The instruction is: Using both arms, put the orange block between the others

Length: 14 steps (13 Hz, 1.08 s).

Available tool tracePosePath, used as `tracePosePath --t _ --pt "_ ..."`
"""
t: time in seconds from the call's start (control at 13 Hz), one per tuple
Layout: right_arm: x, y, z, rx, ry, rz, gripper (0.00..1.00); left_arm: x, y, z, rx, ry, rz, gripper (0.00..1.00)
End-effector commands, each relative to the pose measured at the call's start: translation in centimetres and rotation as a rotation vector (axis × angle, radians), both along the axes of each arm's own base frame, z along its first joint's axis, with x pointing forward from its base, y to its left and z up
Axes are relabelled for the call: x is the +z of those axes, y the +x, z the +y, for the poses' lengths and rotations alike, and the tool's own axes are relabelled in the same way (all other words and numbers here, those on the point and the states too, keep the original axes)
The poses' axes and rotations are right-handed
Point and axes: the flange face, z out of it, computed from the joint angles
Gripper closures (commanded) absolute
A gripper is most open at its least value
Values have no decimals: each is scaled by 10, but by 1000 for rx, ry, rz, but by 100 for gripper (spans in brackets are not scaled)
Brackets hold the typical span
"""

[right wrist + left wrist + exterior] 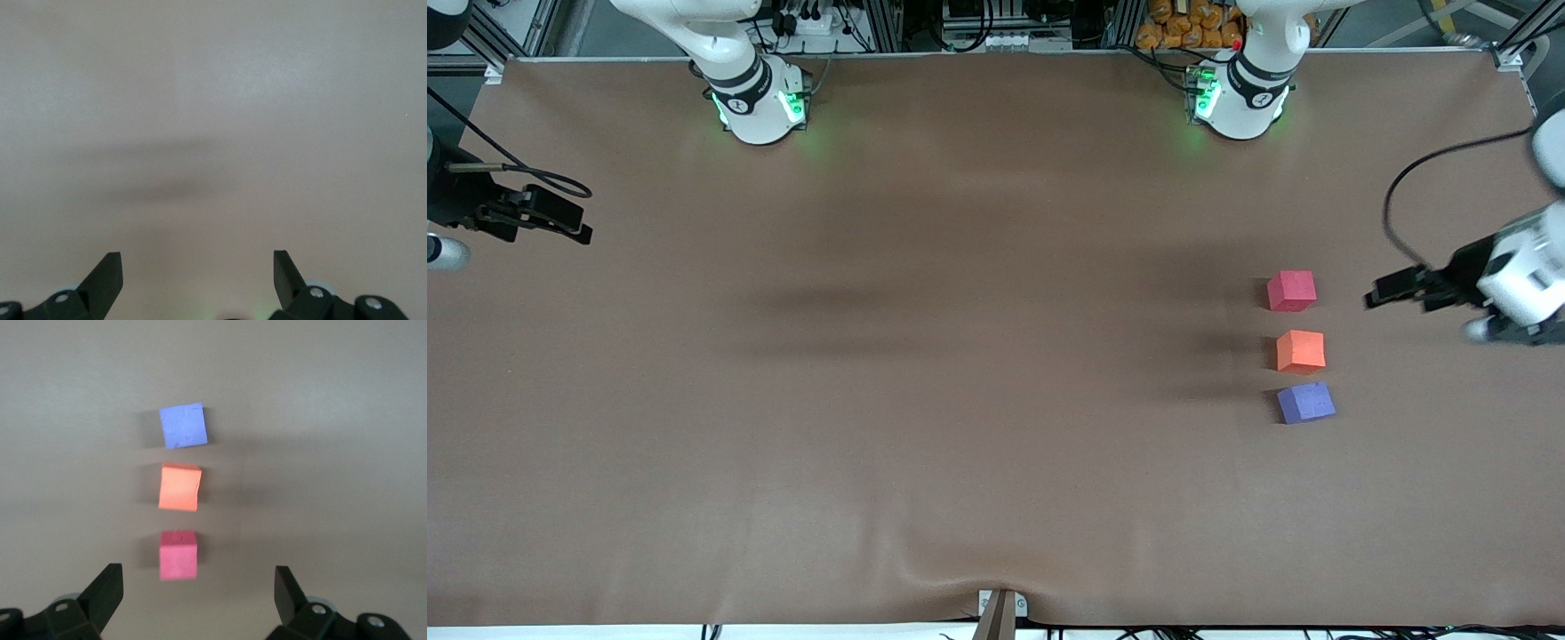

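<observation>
Low at the frame's right, the purple cube (1305, 402) lies nearest, the orange block (1300, 350) next, the red cube (1291, 291) highest, so orange sits between them on the desk (925, 356), seemingly placed. Left hand (1392, 289), spread and empty, hangs beside red; right hand (560, 218), spread, waits at the left edge

Three cubes are sitting in a tight line toward the left arm's end of the bench (925, 373): red cube (1291, 291), orange block (1300, 350), purple cube (1305, 402). Only narrow gaps are separating them; open brown surface is lying all around.
</observation>
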Motion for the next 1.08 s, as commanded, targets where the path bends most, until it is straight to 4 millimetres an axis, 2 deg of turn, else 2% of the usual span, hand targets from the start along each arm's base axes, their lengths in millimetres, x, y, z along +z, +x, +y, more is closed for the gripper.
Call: tracePosePath --t 0.0,0.31,0.38,0.54,0.69,0.92,1.0 --pt "0 0 1 4 15 3 0 66 1 3 -14 47 -4 0" --pt "0 0 2 7 15 5 0 118 -24 -14 36 71 9 0" --pt "0 0 2 7 15 5 0 122 -30 -25 34 75 10 0" --pt "0 0 2 7 15 5 0 115 -34 -51 80 86 39 0" --pt "0 -1 2 7 15 7 0 117 -36 -60 65 158 33 0" --pt "0 0 2 7 15 5 0 125 -54 -57 71 162 7 0" --pt "0 -1 2 7 15 7 0 125 -55 -58 69 165 7 0"
